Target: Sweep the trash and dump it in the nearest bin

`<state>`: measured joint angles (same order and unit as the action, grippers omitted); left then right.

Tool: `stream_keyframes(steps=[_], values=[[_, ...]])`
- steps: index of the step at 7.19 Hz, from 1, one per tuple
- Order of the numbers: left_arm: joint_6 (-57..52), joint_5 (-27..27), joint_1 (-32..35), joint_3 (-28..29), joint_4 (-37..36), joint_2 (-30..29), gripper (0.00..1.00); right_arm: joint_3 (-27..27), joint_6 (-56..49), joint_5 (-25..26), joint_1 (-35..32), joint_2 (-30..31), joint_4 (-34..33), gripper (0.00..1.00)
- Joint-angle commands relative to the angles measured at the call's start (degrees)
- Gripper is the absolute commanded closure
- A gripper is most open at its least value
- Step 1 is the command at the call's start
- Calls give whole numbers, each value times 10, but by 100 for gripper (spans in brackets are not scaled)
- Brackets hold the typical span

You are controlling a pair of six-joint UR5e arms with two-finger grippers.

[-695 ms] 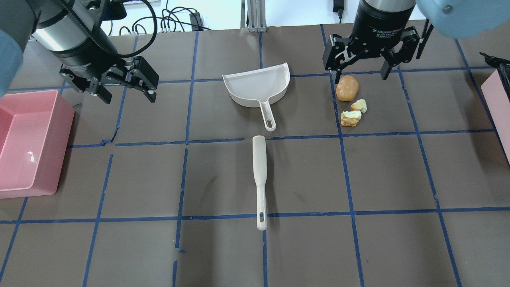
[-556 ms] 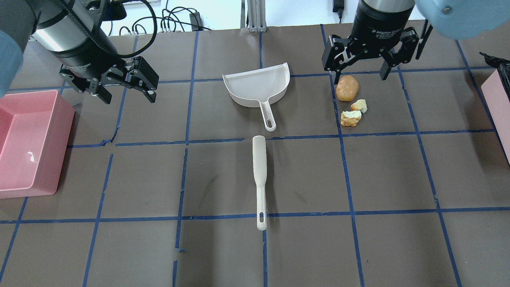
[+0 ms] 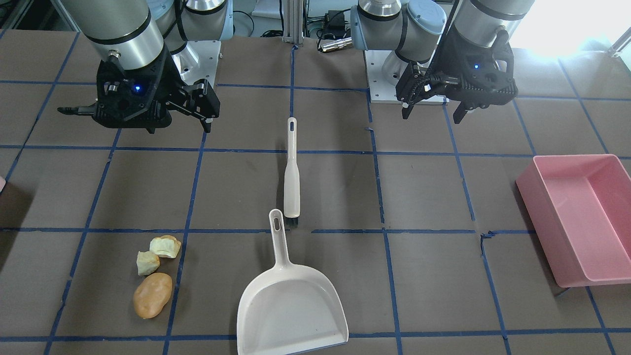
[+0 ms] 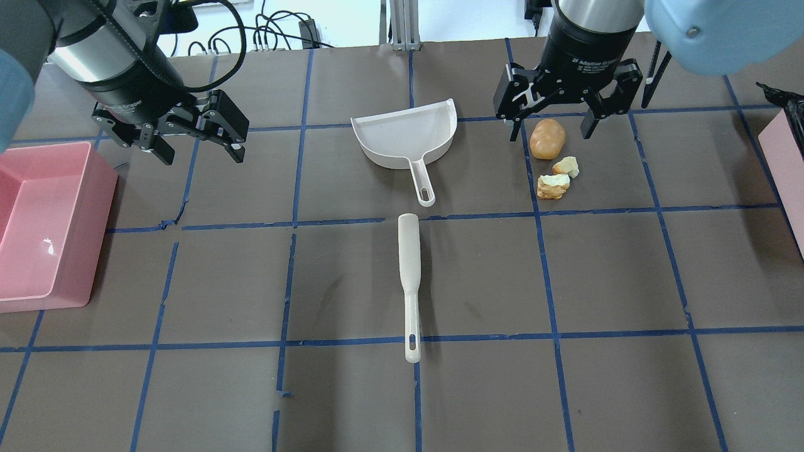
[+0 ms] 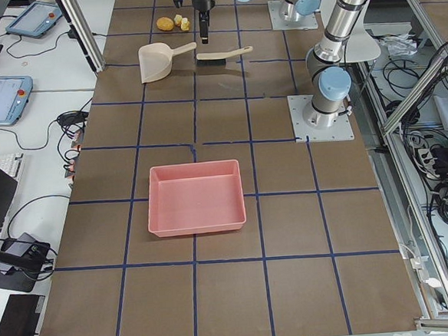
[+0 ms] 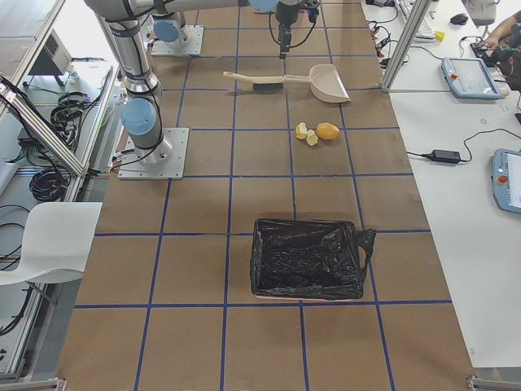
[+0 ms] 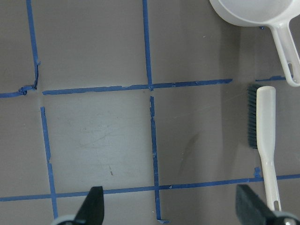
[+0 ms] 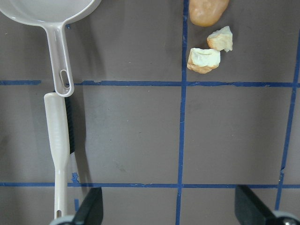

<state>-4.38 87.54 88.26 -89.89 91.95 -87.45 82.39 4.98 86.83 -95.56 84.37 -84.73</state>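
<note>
The trash is a brown potato (image 4: 547,138) and two pale peel pieces (image 4: 553,186) on the table's right half; it also shows in the right wrist view (image 8: 204,60). A white dustpan (image 4: 405,135) lies at centre, with a white brush (image 4: 409,263) in line behind its handle. My right gripper (image 4: 551,130) is open and empty, hovering high over bare table, nearer me than the potato. My left gripper (image 4: 202,152) is open and empty, over bare table at the far left. The bin shows as a pale pink edge (image 4: 784,160) at the right; the exterior right view shows it lined with a black bag (image 6: 305,259).
A large pink rectangular tub (image 4: 38,226) stands at the table's left edge, near my left gripper. Blue tape lines grid the brown table (image 4: 477,282). The left wrist view shows the brush (image 7: 266,140) and the dustpan handle (image 7: 286,51) at its right.
My right gripper has shifted left and slightly down in the overhead view, but its fingers are still high above the table. The left gripper has barely moved.
</note>
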Motion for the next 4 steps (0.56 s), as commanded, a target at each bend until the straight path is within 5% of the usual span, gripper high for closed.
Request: stream_keyframes(steps=[1,4], values=[[-24,4,8,2,6,-2,0,2,1,-12,0,-3,-1,0],[-2,35,82,-29,13,-5,0,14,-9,17,0,-10,-4,0]])
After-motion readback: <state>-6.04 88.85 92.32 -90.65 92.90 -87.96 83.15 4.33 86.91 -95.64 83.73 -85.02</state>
